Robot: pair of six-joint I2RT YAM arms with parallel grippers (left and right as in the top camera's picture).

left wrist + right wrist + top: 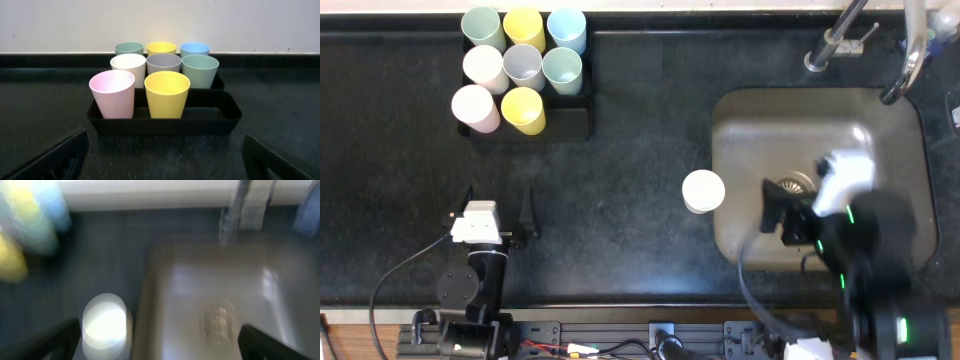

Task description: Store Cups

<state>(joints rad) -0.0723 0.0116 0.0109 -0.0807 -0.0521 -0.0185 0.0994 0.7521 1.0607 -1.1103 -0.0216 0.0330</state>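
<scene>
While both of my arms stand at the near edge of the dark tabletop [620,240], my left claw [499,205] sits low on the left side, facing the long side of the black tray [572,120] but well apart from it. Its two fingers are spread wide and hold nothing.

The tray lies at the far left of the tabletop and carries eight stored cups [524,65] in three rows. Green, yellow and blue stand at the back, and white, grey and green stand in the middle. A pink cup [113,93] and a front yellow cup [167,94] stand side by side in the row nearest my left claw. All eight stand upright with their mouths up. Beside the front yellow cup, a patch of bare tray floor shows at the corner.

The task's loose item, a white cup [703,191], stands alone on the tabletop just beside the left rim of the sink [880,130], well apart from the tray.

My right claw [768,210] hangs above the left part of the sink, pointing toward the white cup without touching it. Its fingers are likewise wide apart and empty. My right wrist view shows the white cup and the sink rim between them.

A faucet [835,40] rises behind the sink at the far edge.
</scene>
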